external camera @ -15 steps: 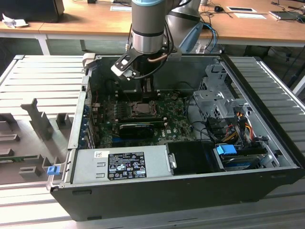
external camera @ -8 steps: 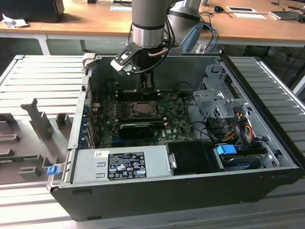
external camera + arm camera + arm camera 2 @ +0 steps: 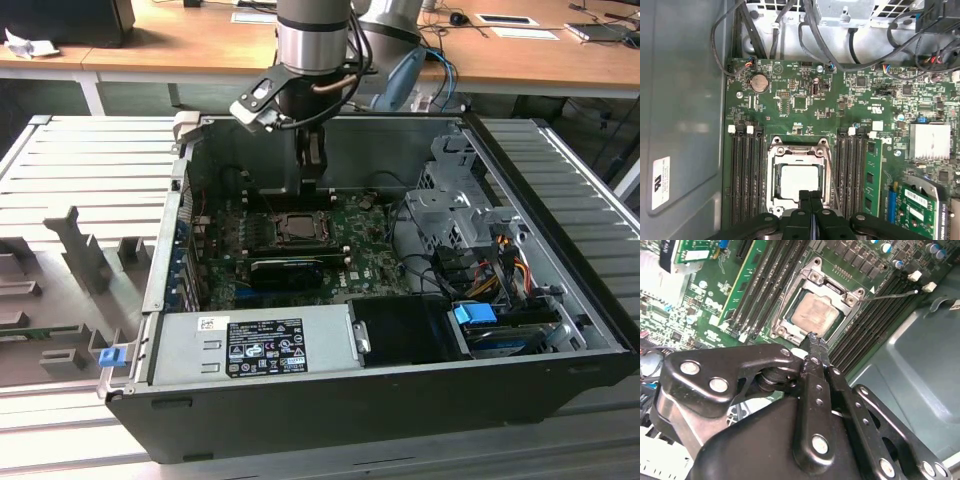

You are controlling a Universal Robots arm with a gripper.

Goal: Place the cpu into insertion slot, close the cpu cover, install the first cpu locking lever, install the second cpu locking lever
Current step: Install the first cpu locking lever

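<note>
Grey plastic holders [image 3: 85,262] stand on the ribbed bench [image 3: 90,160] at the exterior view's left, with a small blue clip [image 3: 110,355] just beside the corner of the open computer case [image 3: 330,410]. Inside the case, along its near wall, lies the power supply [image 3: 255,345] with its dark label. Beyond that sits the green motherboard [image 3: 365,262].

Near the board's middle is the insertion slot [image 3: 273,230], and the cpu [image 3: 297,227] is already seated in it, its pale metal top facing up. In both wrist views the cpu [image 3: 813,311] [image 3: 799,181] shows through the square window of the cpu cover [image 3: 774,175], which lies flat over the socket. In the second wrist view a thin silvery locking lever [image 3: 890,294] juts out from one corner of the socket, past the memory slots [image 3: 880,320].

The arm comes down from above, and its gripper [image 3: 313,178] hangs just over the far edge of the socket. The fingers [image 3: 804,200] are pressed together with nothing between them — their tips sit right at the cover's rim in both wrist views, though I cannot tell whether they touch it.

Further towards the exterior view's right stands the metal drive cage [image 3: 445,205] — coloured cables [image 3: 505,262] trail below it, beside a blue tab [image 3: 475,313].
</note>
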